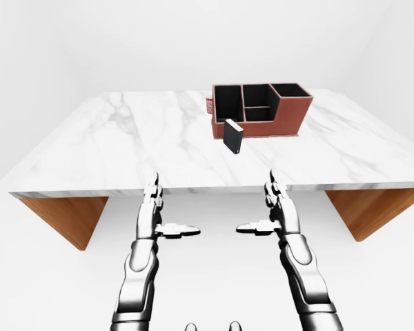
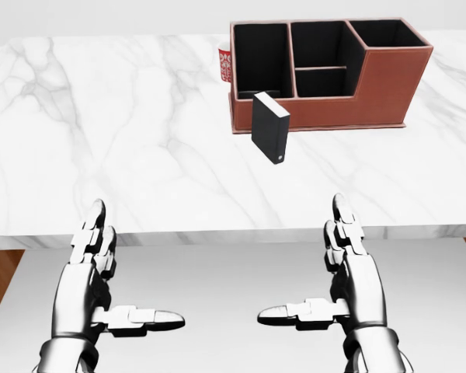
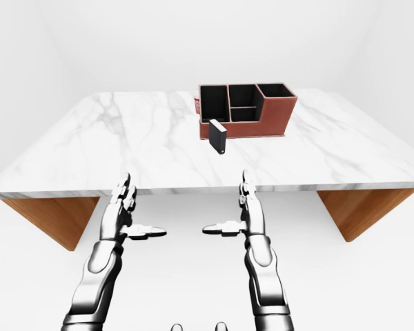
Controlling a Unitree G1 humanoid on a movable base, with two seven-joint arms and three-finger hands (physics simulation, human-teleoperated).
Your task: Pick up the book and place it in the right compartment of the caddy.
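The book (image 2: 269,127), a dark volume with a black cover, stood upright on the marble table (image 2: 101,140), just beside the near wall of the reddish-brown caddy (image 2: 380,81) and below its left compartment in the head view; standing on edge like that, it probably offered both broad faces to a pinch. The caddy's right compartment (image 2: 387,33), the goal, sat at the top right, open and apparently empty, though its dark lining made that hard to confirm. A small red-patterned object (image 2: 225,65), perhaps a cup, peeked out at the caddy's left wall. Neither hand had reached the table: the left hand (image 2: 101,268) and right hand (image 2: 349,268) hovered short of its near edge, palms facing each other, fingers extended upward and thumbs pointing inward, fully open and holding nothing. The mirrored pose read as a ready stance, with the book nearer the right hand.
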